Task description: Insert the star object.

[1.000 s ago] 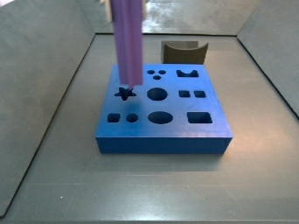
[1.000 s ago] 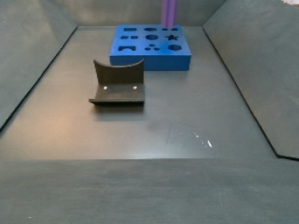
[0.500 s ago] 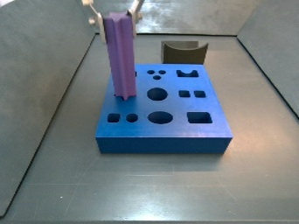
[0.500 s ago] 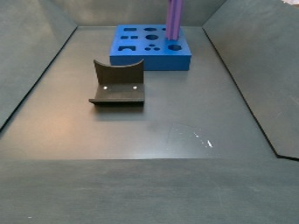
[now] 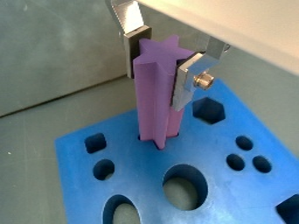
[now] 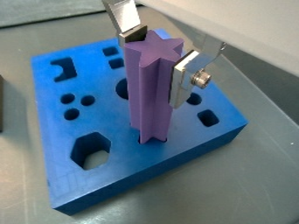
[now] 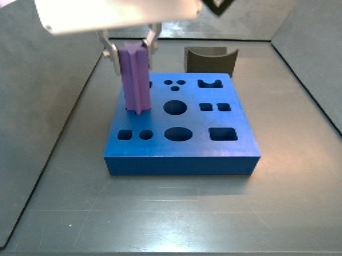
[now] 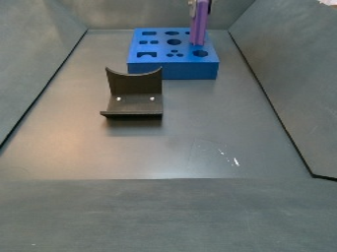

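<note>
The star object (image 5: 156,96), a tall light-purple ridged peg, stands upright with its lower end in the star hole of the blue block (image 5: 128,179). It also shows in both side views (image 7: 135,80) (image 8: 200,25) and in a wrist view (image 6: 149,101). My gripper (image 5: 162,63) is shut on the peg's top, one silver finger on each side (image 6: 158,54). In a side view the gripper (image 7: 131,42) hangs over the block's far left part. The block (image 7: 187,140) has several other shaped holes.
A dark brown arch-shaped block (image 8: 132,95) stands on the grey floor apart from the blue block (image 8: 165,59); in a side view it (image 7: 209,58) is behind the block. Grey walls enclose the floor on the sides.
The gripper has come down with the star object. The peg's lower end has sunk into the star hole, so less of it stands above the blue block.
</note>
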You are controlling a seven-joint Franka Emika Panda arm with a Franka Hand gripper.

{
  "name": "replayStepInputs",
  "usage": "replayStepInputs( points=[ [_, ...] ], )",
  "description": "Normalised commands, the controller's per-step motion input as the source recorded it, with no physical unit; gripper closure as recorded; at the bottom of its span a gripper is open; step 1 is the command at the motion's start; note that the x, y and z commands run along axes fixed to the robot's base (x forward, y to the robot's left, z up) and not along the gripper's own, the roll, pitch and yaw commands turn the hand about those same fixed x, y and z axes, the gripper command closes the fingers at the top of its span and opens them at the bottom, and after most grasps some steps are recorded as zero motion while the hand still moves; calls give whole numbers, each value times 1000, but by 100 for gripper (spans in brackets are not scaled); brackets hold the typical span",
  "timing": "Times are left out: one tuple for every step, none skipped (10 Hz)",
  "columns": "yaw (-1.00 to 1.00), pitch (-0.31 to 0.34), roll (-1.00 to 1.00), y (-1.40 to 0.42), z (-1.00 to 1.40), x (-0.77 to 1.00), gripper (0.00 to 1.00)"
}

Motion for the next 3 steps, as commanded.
replayStepInputs(
  points=[
    [0,0,96,0,-757,94,100],
    [0,-109,-54,0,-160,0,100],
    [0,0,0,0,0,0,100]
  ],
)
